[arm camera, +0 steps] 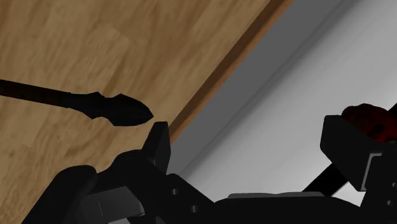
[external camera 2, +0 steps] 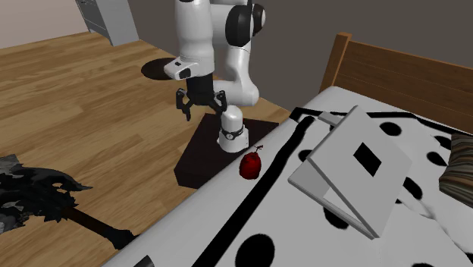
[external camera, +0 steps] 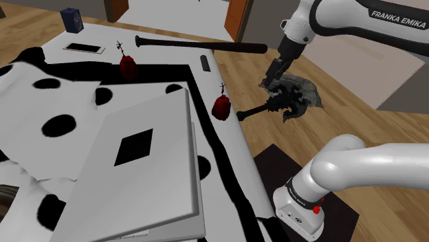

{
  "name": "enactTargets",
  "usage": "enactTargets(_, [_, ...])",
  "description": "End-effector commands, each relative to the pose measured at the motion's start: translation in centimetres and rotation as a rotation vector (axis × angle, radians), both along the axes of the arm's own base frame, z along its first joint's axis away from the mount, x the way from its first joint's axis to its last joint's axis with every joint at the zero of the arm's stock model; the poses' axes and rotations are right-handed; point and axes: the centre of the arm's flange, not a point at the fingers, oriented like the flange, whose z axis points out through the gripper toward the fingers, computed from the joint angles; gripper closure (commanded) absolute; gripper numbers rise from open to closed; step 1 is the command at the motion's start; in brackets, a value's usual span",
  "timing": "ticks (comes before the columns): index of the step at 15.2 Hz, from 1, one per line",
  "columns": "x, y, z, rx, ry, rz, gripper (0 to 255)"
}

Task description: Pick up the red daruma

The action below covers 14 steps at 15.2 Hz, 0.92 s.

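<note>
1. Left of the shoulder view. A second red daruma (external camera: pixel 127 67) stands on the spotted bed cover (external camera: pixel 20 96), at 10 o'clock from the nearer one and well apart from it. Hazard: the task sentence fits both figures. Choosing this one would call for a long reach across the bed.

2. Centre. The red daruma (external camera: pixel 221 106), judged to be the target because it is nearer the arm, stands upright on the white strip between the cover's black border and the bed's edge. Hazard: its body looks rounded and the cover looks soft. A finger arriving off-centre would probably tip it or push it over the edge to the floor.

3. Right of centre. The gripper (external camera: pixel 273 77) hangs above the wooden floor (external camera: pixel 350 72) beside the bed. The daruma is at 8 o'clock from it and untouched. The fingers (arm camera: pixel 347 149) stand wide apart and hold nothing. In the wrist view the daruma (arm camera: pixel 372 121) is partly hidden behind one finger, not between the two. Hazard: closing before recentring would grasp air or clip the figure's side.

4. Right. A dark ragged object (external camera: pixel 299 93) with a long handle lies on the floor at 4 o'clock from the gripper. Hazard: a low approach path could strike it or the bed's side.
</note>
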Motion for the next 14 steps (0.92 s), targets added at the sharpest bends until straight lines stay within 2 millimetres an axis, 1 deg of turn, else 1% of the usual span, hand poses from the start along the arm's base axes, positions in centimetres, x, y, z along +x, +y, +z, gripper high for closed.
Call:
enactTargets(1, [0.0, 0.0, 0.0, 0.000, 0.000, 0.000, 0])
enactTargets(14, [9.0, 15.2, 0.6, 0.063, 0.211, 0.048, 0])
